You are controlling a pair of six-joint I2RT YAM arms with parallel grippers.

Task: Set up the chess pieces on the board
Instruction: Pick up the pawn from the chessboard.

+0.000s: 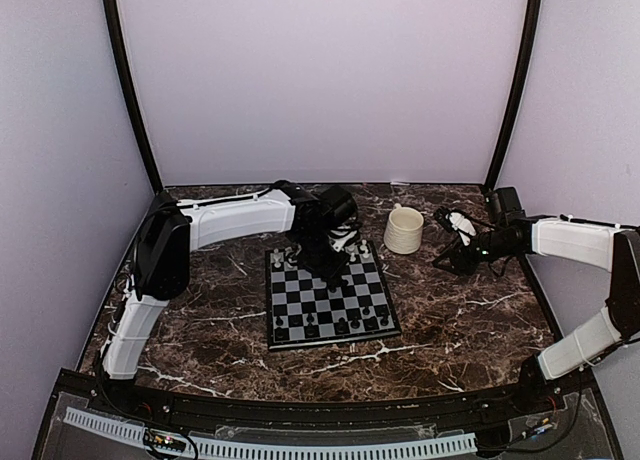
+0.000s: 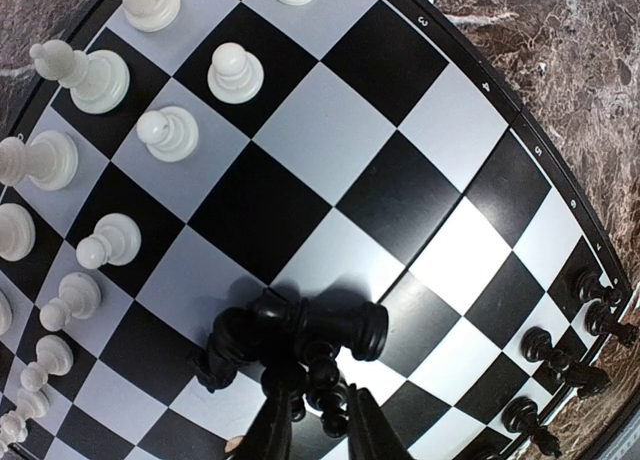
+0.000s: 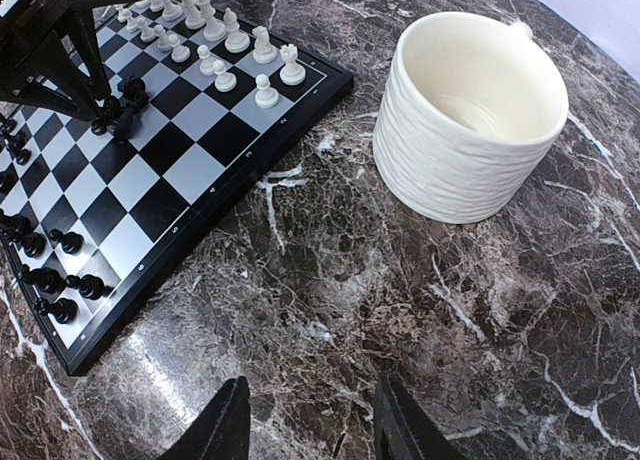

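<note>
The board lies flat on the dark marble tabletop, in the middle of the table just ahead of the two arms. The white pieces stand upright in two rows along its far edge. A few black pieces stand along the near edge, with gaps between them. On the open squares between the two camps lies a small heap of black figures — tipped over and tangled together, at least one flat on its side.

The left gripper hangs right over that heap, its arm reaching across the board from the left. Its two fingers stand close together, with one small black figure in the narrow gap between them. Whether they pinch it or only flank it, I cannot tell.

A cream ribbed mug stands upright on the marble to the right of the board's far corner, apart from it. The right gripper hovers low over bare marble further right, near the mug but not touching it — its claw is released, the fingers spread wide with only stone showing between them.
</note>
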